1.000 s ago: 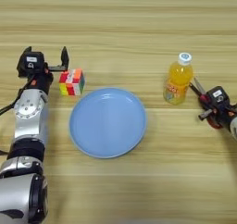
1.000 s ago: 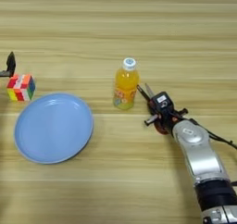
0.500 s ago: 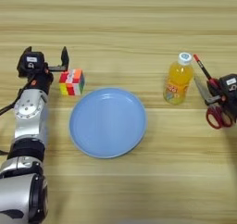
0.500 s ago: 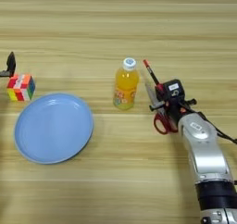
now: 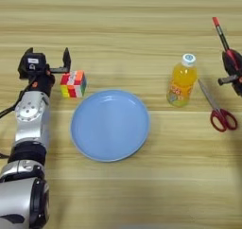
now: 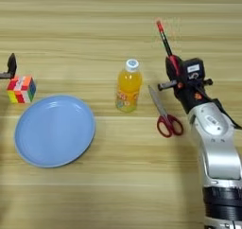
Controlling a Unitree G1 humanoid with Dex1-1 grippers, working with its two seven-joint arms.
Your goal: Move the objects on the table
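A small orange-drink bottle with a white cap stands upright right of the middle of the table. Just to its right lie red-handled scissors, blades pointing away from me. My right gripper hovers beyond the scissors, shut on a slim black pen whose red tip points to the far side. My left gripper is at the far left, open, its inner finger next to a colourful cube.
A round blue plate lies left of the middle, between the cube and the bottle. My left forearm runs along the left edge and my right forearm along the right.
My right gripper has risen straight up from the table, carrying the pen. The scissors it covered now lie in full view. The left arm has not moved.
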